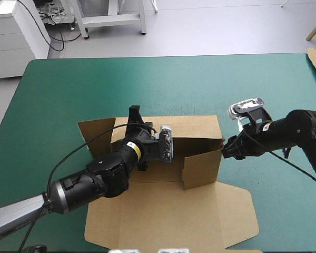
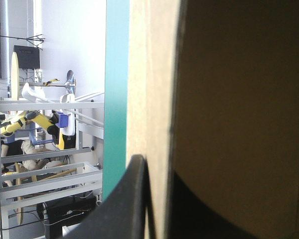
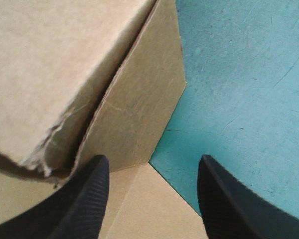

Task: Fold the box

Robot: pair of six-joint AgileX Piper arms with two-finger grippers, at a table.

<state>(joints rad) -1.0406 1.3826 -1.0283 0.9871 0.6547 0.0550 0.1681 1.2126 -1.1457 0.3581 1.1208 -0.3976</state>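
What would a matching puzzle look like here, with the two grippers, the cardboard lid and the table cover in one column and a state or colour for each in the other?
Things:
1. left gripper
2. right gripper
3. lid
4. table cover

States:
A. teal-green
B. open, at the right corner of the box
C. lying flat, toward the table's near edge
D. shut on a raised wall of the box

Pairs: 1-D; 2-B; 3-C; 4-A
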